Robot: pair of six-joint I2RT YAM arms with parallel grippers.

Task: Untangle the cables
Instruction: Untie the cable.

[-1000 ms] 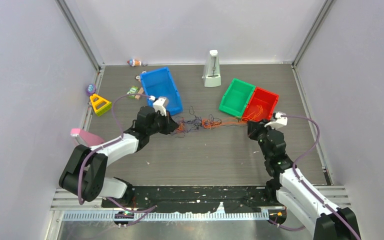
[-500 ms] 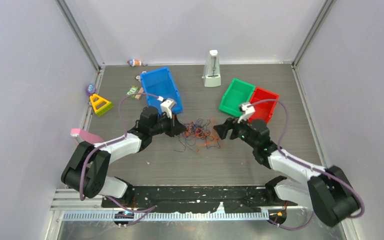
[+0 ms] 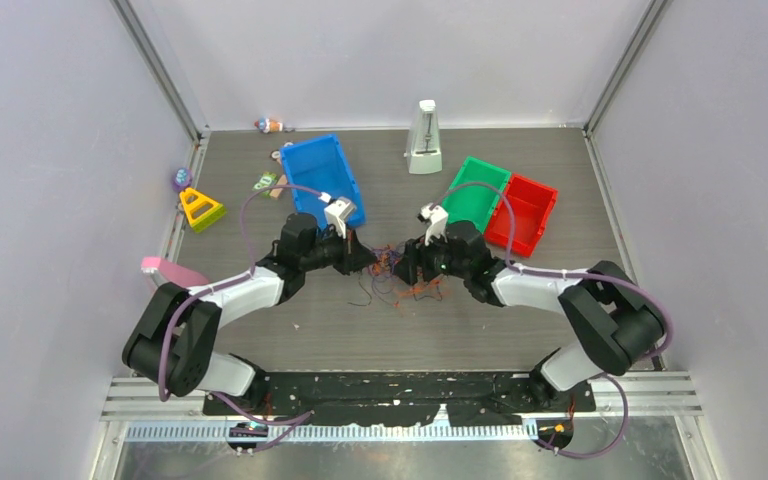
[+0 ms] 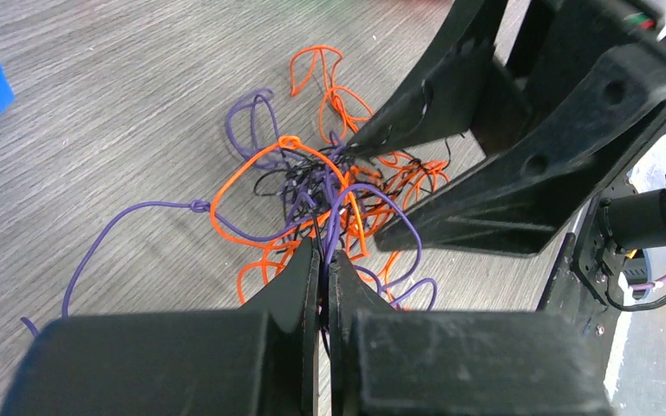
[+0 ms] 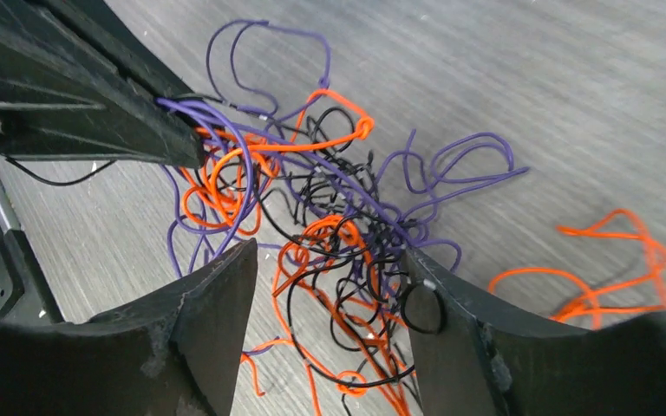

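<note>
The cables (image 3: 396,273) lie as a tangled clump of thin orange, purple and black strands on the grey table between my two grippers. My left gripper (image 3: 368,258) is at the clump's left edge. In the left wrist view it (image 4: 323,251) is shut on a few purple and black strands of the cables (image 4: 329,186). My right gripper (image 3: 409,268) reaches in from the right. In the right wrist view it (image 5: 329,251) is open, a finger on either side of the cables (image 5: 338,217), low over them. A black loop rests against its right finger (image 5: 451,321).
Behind the left arm stands a blue bin (image 3: 320,175). A green bin (image 3: 475,190) and a red bin (image 3: 525,208) sit behind the right arm. A white metronome (image 3: 423,138) is at the back. Yellow triangle (image 3: 200,208), pink piece (image 3: 165,272) and small toys at left.
My right arm has swung left from the red bin to the clump and its gripper has opened. The cables, stretched out before, have bunched together. The left gripper stays shut.
</note>
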